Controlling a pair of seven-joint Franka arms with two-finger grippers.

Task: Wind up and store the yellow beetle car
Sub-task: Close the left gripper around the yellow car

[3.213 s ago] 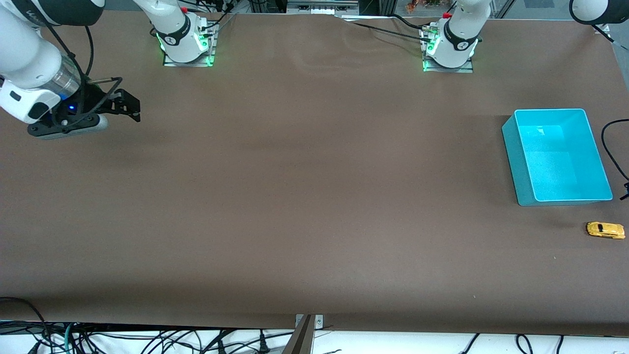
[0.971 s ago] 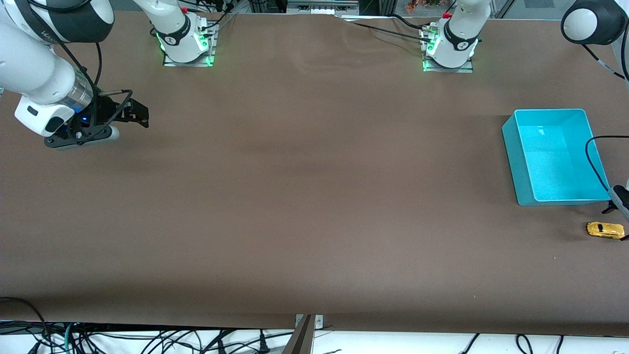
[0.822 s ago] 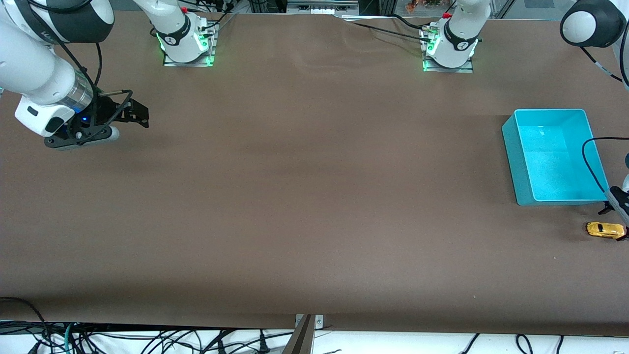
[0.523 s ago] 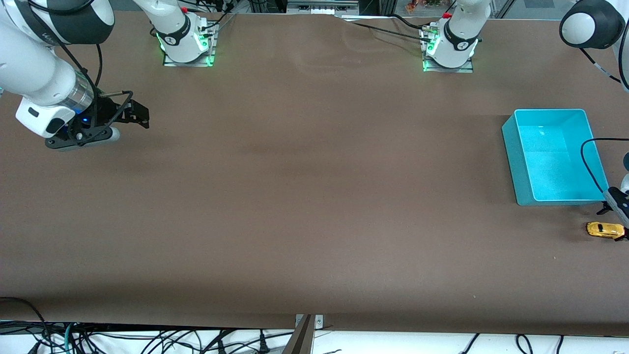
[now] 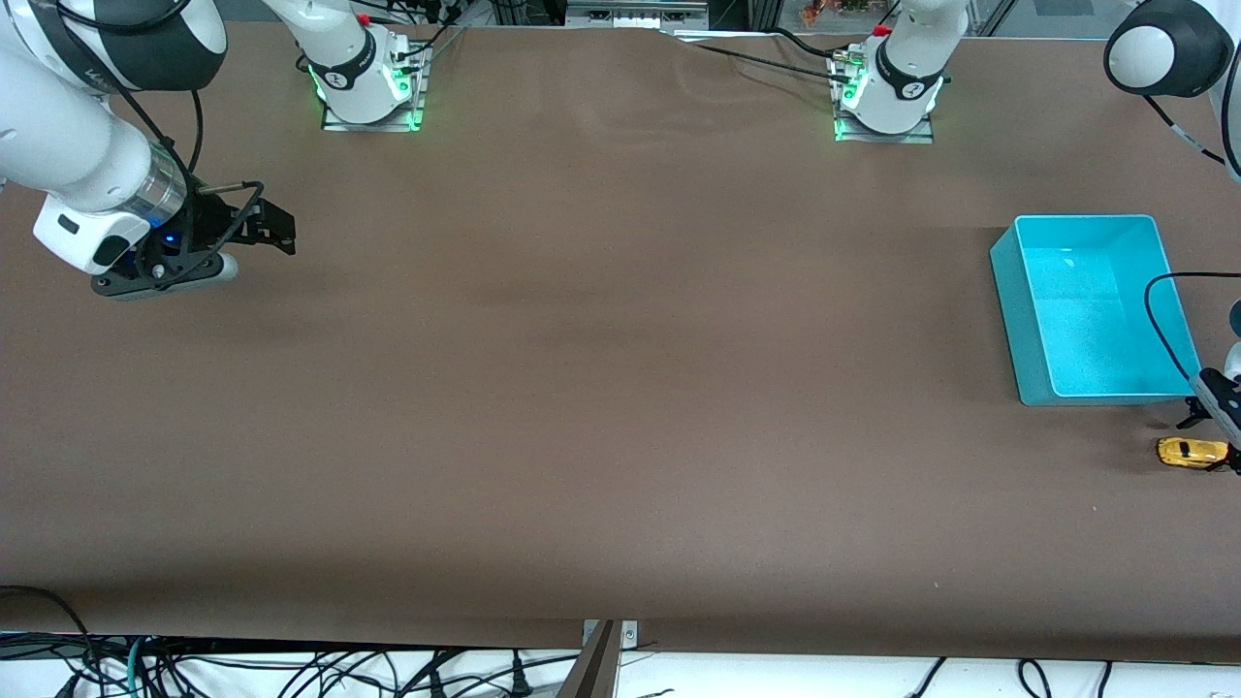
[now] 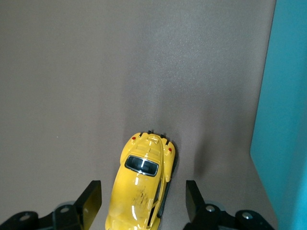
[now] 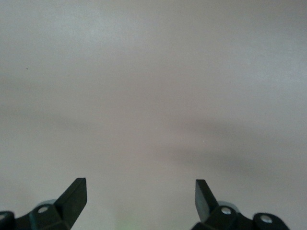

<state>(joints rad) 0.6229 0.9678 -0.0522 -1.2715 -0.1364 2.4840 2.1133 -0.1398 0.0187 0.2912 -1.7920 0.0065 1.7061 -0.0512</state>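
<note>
Yellow beetle car (image 5: 1193, 453) sits on the brown desk (image 5: 620, 388) at my left arm's end, just nearer the front camera than the turquoise bin (image 5: 1100, 306), close to the bin's corner but not touching it. It stands on its wheels with its roof up.

My left gripper (image 6: 140, 203) is down around the car. In my left wrist view the 2 fingers (image 6: 91, 203) stand on either side of the yellow body, with a gap visible between each finger and the car's flanks, so they are spread around it and not pinching it. The car's dark rear window and 2 small red lights face away from my wrist, and the bin's turquoise wall runs along one edge of that view. In the front view only a small dark part of this gripper shows at the picture's edge, right at the car.

My right gripper (image 5: 262, 225) waits over bare desk at the right arm's end, well apart from the car and the bin. Its 2 fingers (image 7: 72, 196) are spread wide with nothing between them, and my right wrist view shows only plain desk surface under them.

The bin holds nothing that I can see; its inside is plain turquoise.
</note>
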